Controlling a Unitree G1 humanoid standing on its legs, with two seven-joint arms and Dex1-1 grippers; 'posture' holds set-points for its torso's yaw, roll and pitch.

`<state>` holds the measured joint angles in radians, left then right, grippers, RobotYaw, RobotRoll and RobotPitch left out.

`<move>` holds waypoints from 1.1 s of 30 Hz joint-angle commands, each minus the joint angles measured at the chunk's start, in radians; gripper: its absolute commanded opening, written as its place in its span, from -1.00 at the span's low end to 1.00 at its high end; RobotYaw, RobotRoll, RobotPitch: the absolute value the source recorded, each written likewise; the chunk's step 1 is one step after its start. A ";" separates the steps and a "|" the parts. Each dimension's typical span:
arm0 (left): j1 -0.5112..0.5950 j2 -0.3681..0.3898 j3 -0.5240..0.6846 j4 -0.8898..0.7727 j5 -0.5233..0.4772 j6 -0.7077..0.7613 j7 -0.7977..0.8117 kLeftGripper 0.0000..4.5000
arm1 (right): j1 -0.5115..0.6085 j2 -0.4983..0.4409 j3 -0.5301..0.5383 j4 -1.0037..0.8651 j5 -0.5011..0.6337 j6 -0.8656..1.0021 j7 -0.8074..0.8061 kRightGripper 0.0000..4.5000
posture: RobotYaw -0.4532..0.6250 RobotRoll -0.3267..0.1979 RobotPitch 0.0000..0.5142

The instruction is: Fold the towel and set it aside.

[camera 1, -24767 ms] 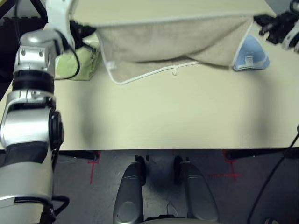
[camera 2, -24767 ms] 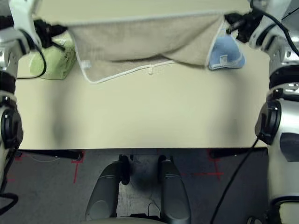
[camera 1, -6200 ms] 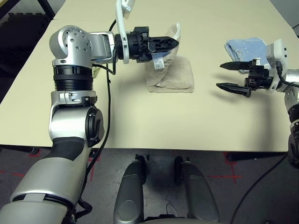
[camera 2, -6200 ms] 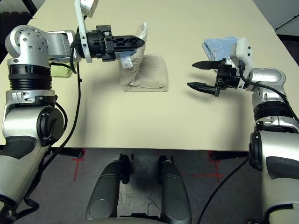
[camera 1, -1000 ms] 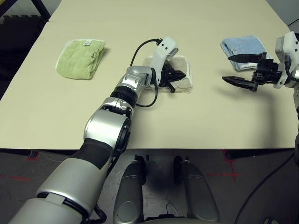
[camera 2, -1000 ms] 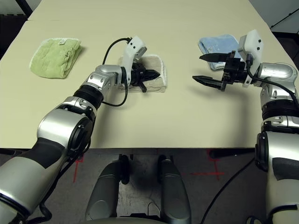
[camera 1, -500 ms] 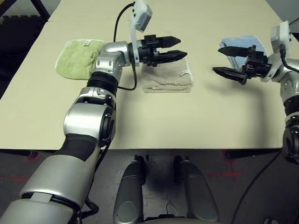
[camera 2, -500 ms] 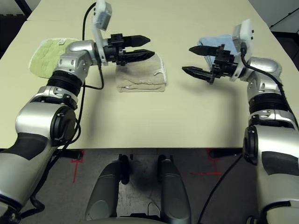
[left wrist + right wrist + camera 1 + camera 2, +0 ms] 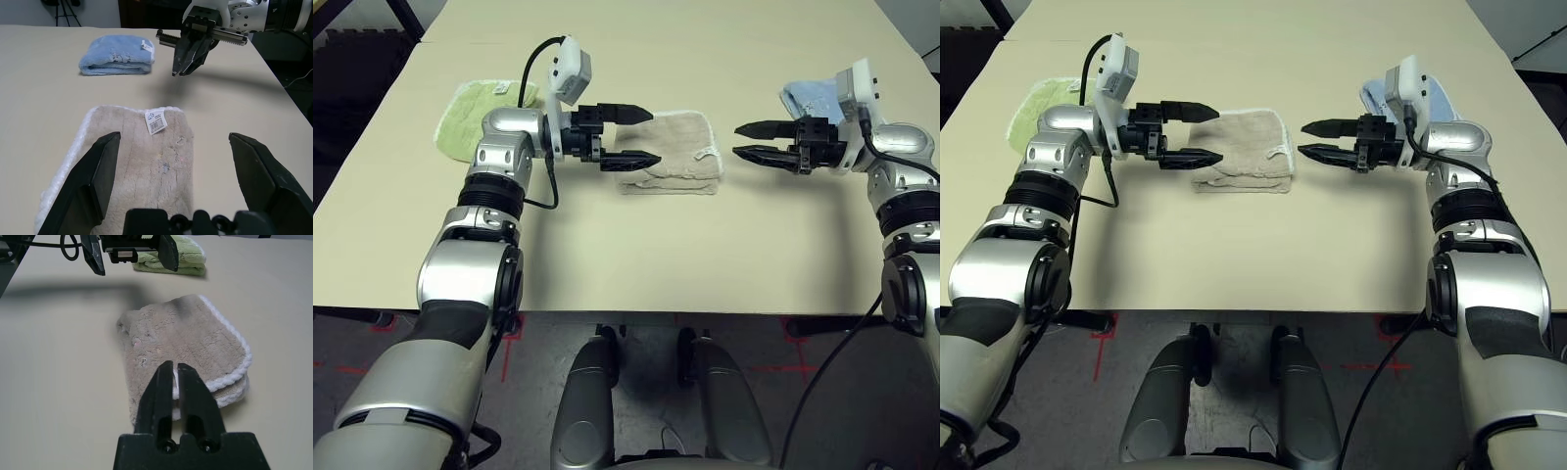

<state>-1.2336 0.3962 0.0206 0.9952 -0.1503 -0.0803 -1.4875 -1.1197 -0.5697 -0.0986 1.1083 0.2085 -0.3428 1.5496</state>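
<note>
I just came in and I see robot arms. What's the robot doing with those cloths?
The robot is folding laundry. The tan towel lies folded on the table, between a green cloth and a blue cloth. Nothing is being held at this moment. The left end effector hovers open at one side of the towel, and the right end effector points at it from the other side with its fingers slightly open.

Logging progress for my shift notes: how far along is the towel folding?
Folding looks done: the towel lies as a compact folded stack on the table. Nothing is in hand: the left gripper is open beside it, the right gripper slightly open and empty. Whether it needs moving aside is unclear.
</note>
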 commanded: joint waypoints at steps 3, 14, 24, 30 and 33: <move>0.017 -0.003 -0.016 0.014 0.014 -0.047 0.022 1.00 | -0.009 0.002 0.000 0.015 -0.006 -0.002 0.018 -0.98 | -0.08 0.25 0.02; 0.018 -0.003 -0.014 0.051 0.001 -0.058 -0.034 -0.10 | -0.013 0.002 -0.003 0.004 -0.002 0.004 0.022 -1.00 | -0.10 0.25 0.01; -0.011 -0.018 0.001 0.097 0.003 -0.067 -0.003 -0.99 | -0.030 0.027 -0.010 0.004 0.006 0.020 -0.005 -1.00 | -0.10 0.25 0.02; -0.033 -0.037 -0.005 0.174 0.037 -0.054 0.136 -0.99 | -0.045 0.071 0.016 0.027 -0.036 0.008 -0.085 -1.00 | -0.09 0.25 0.04; -0.038 -0.053 -0.042 0.209 0.096 -0.067 0.218 -0.99 | -0.044 0.106 0.041 0.054 -0.080 0.008 -0.162 -1.00 | -0.08 0.25 0.04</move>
<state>-1.2594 0.3573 0.0052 1.1767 -0.0954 -0.1423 -1.3058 -1.1646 -0.4734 -0.0819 1.1401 0.1616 -0.3287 1.4235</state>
